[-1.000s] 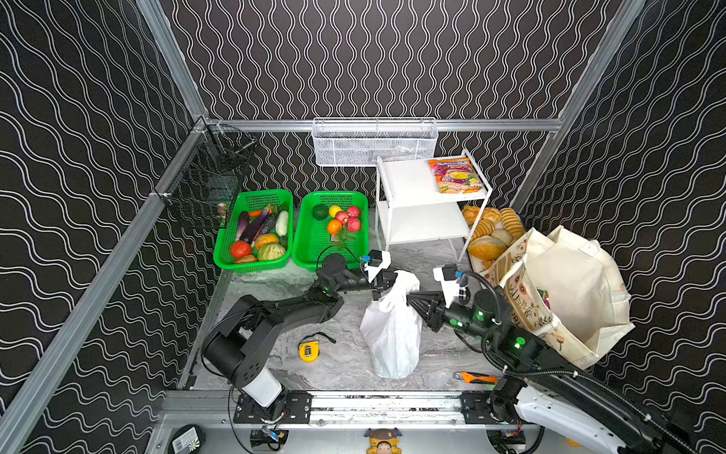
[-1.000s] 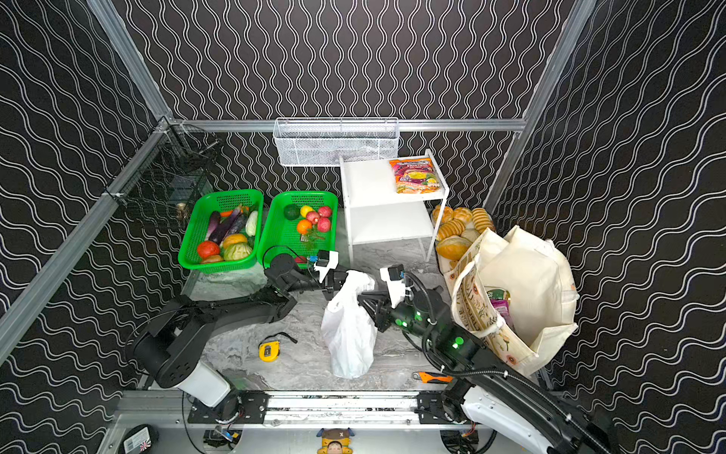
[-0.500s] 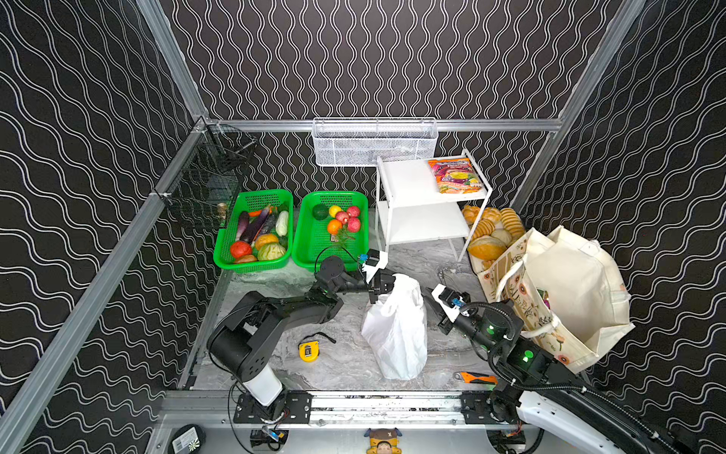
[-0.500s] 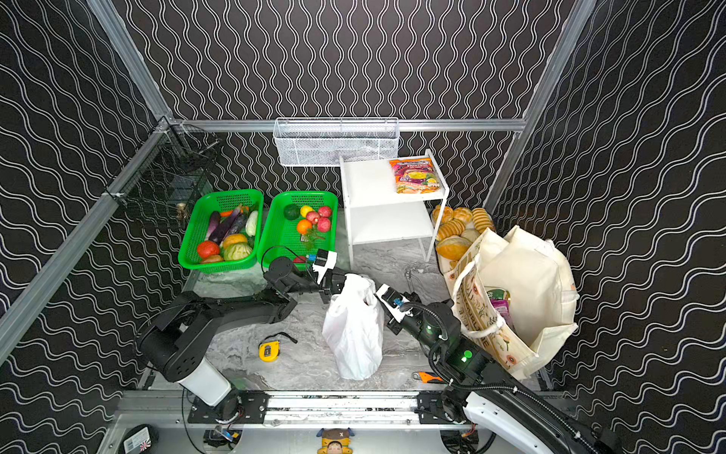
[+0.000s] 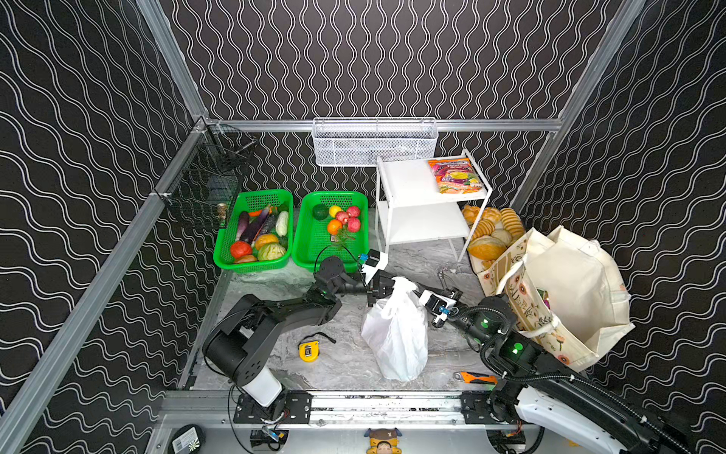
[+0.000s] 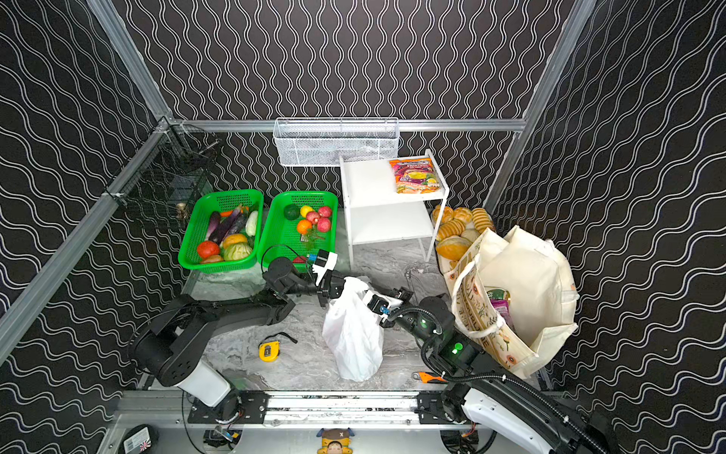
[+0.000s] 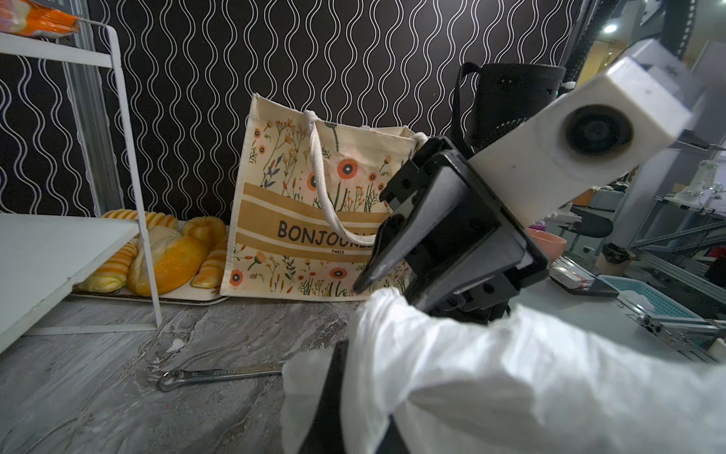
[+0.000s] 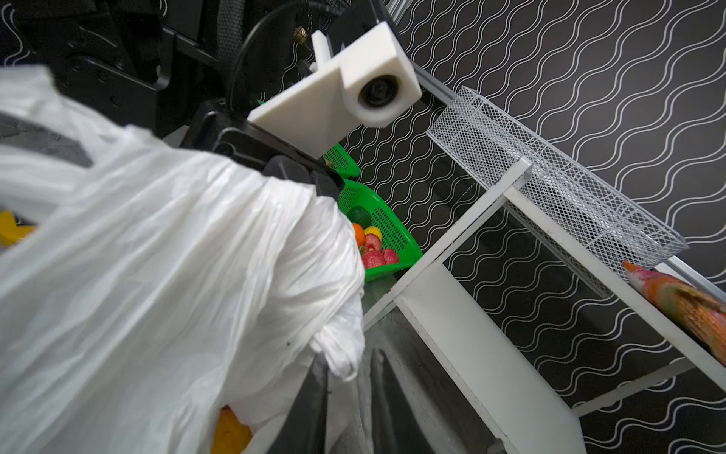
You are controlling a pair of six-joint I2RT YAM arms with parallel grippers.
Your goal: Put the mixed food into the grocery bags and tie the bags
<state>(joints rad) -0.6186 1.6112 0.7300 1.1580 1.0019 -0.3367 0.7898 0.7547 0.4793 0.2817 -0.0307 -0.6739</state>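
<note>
Left jaws: left gripper (image 5: 380, 290) closed tight on the gathered top of the white plastic bag (image 5: 396, 334).
Right jaws: narrowly parted; twisted bag tip between the fingers (image 8: 314, 397) of the right gripper (image 5: 418, 293); pinched or not, cannot tell.
Bag place: mid-floor, between both grippers, apart from the cream tote (image 5: 565, 291).
Bag axis: upright, neck up, base on the marbled surface (image 5: 341, 365).
Arms: left arm (image 5: 283, 310) stretched low toward centre; right arm (image 5: 487, 326) bent, reaching inward to the neck.

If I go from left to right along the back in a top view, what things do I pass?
black wire basket → green vegetable basket → green fruit basket → white shelf → cloth tote
</note>
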